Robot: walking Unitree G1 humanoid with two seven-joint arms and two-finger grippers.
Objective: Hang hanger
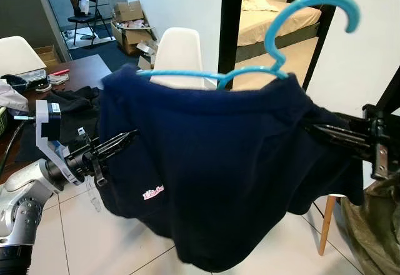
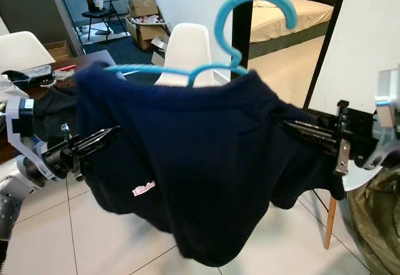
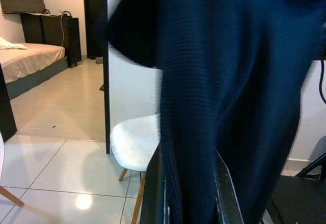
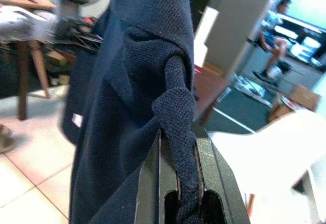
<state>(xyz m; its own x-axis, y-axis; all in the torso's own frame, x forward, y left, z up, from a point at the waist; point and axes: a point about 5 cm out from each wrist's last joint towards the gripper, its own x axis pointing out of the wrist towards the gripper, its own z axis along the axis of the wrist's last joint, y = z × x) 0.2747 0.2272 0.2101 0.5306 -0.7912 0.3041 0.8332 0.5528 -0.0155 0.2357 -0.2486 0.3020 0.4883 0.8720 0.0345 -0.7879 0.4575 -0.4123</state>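
We hold a navy garment on a blue plastic hanger spread between our two grippers, in the air before us.

Our left gripper pinches the garment's left edge, its black fingers closed on the dark cloth; our right gripper clamps a bunched fold at the right edge, the knit squeezed between its fingers. The hanger sits inside the garment's top, its hook tilted up toward the right, free of any rail. A small pink label shows low on the front. Behind stand a white chair, a dark wooden table with clothes on it, and a doorway to a bed. A person sits far off.
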